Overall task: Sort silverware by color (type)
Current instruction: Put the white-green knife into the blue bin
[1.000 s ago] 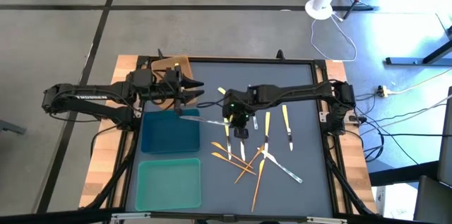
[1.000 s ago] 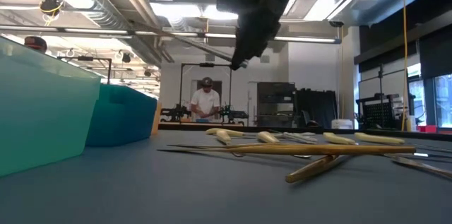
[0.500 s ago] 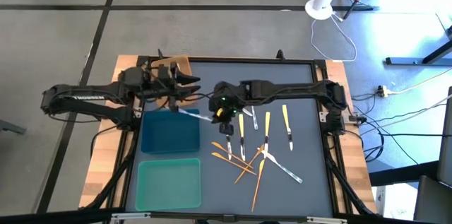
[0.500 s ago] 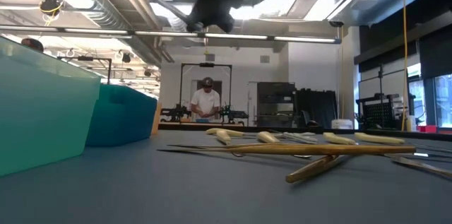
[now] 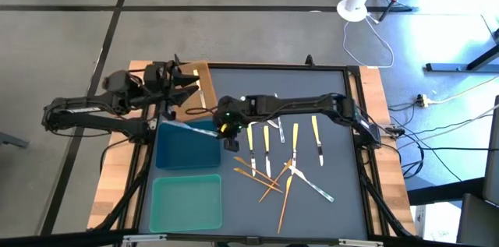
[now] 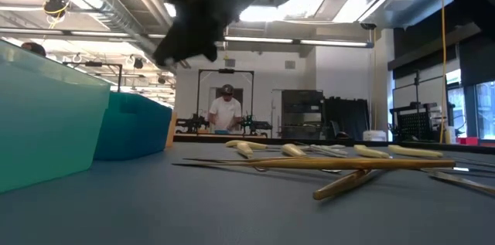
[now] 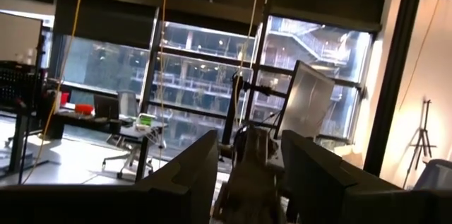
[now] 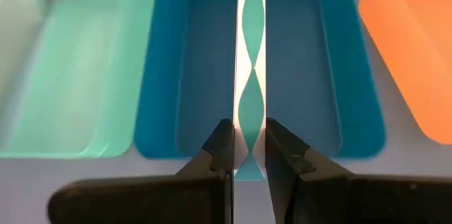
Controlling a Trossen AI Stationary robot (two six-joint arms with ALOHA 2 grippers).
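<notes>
Right gripper [image 8: 247, 155] is pinched shut on a silver-grey utensil [image 8: 248, 75] that sticks out over the blue tray [image 5: 187, 147], a grip plain in the right wrist view, while the high view adds that this tray sits along the table's [image 5: 343, 200] left edge between the brown tray [image 5: 196, 75] at the far left corner and the teal tray [image 5: 185, 204] at the near one. Left gripper [image 5: 187, 83] hovers over the brown tray with its jaws partly open and nothing between them. Remaining silverware [image 5: 277, 169], yellow-handled, silver-grey and orange-gold, lies scattered mid-table, and the low view shows a person [image 6: 226, 112] far behind.
</notes>
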